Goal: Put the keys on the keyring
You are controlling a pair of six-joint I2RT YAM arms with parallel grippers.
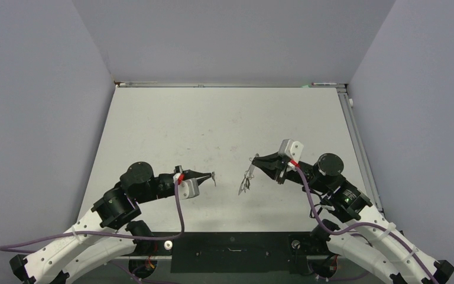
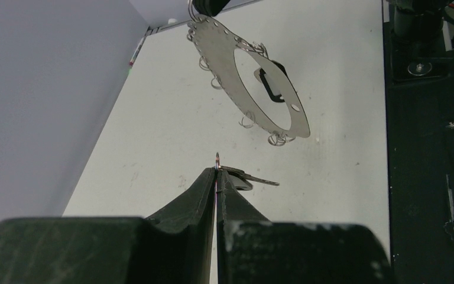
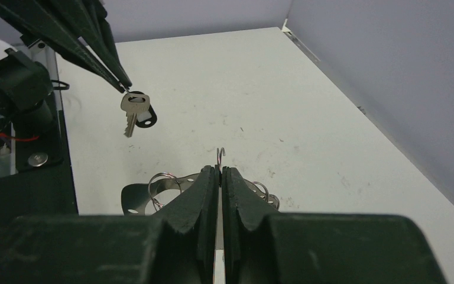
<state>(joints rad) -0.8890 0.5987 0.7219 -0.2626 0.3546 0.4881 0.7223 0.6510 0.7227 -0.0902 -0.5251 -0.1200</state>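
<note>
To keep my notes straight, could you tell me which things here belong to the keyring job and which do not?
Belong to the job: key; keyring.
Not part of it: table; purple cable; black base plate.

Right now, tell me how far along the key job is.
Done: both pickups. The left gripper is shut on a key, pinched by its small ring; the right gripper is shut on the keyring, held in the air. In hand: key and keyring face each other, apart. Left: hooking the key onto a loop. Other keys already hung: cannot tell.
</note>
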